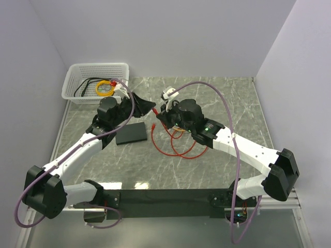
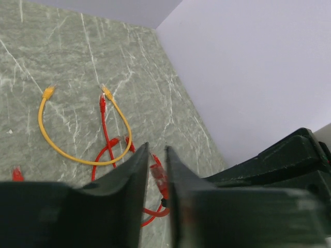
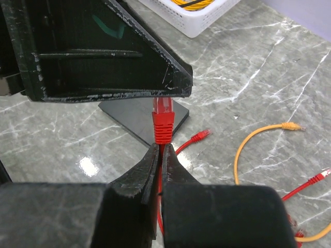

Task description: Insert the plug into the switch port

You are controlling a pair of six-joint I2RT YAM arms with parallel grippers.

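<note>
Above the black base bar [image 1: 165, 197], our left arm [image 1: 77, 150] and right arm [image 1: 248, 150] are white links with bulky black joints. A mauve cable [image 1: 230, 111] loops along each arm, and a small green lamp [image 1: 207, 125] glows beyond the bar. Our fingers [image 3: 134, 186] are matte black wedges.

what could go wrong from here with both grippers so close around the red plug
1. The right gripper pinches the plug only at the back of its boot, so the plug may tilt if nudged.
2. The left gripper has a narrow gap and appears to flank the plug's tip, close to the right fingers. A clash or a bumped clip seems possible.
3. The black box sits unheld and its ports are not visible. It may slide when pushed.
</note>
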